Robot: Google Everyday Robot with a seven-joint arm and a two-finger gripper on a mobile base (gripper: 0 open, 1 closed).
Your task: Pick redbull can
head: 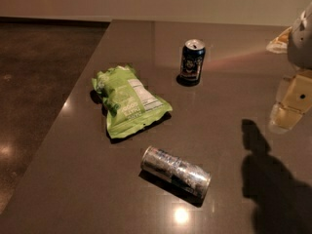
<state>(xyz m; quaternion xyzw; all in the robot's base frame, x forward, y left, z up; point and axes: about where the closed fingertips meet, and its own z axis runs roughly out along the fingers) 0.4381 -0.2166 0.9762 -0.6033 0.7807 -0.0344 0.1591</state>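
Note:
The redbull can is slim, silver with dark blue patches, and lies on its side near the front middle of the brown table. Its open end points left. My gripper hangs at the right edge of the view, above the table and well to the right of and beyond the can. It touches nothing. Its shadow falls on the table at the lower right.
A green chip bag lies flat left of centre, just behind the redbull can. A short dark can with a silver top stands upright farther back. The table's left edge drops to a dark floor. The pale shape at the far right is my gripper.

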